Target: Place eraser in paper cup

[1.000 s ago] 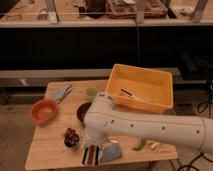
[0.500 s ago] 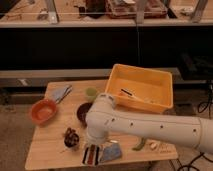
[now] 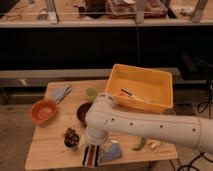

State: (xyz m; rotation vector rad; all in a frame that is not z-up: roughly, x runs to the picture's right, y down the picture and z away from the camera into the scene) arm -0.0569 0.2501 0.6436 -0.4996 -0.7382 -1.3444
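Observation:
My gripper, with dark and pale stripes, shows at the front edge of the wooden table. My gripper hangs from the end of the white arm, well above the table. The gripper shows below the arm's thick wrist. No white paper cup shows; it is hidden or out of view.
A yellow bin stands at the back right. An orange bowl, a grey-blue cloth, a small green cup and a dark brown bowl sit left of the arm. A dark clump, a bluish packet and a green pod lie near the front.

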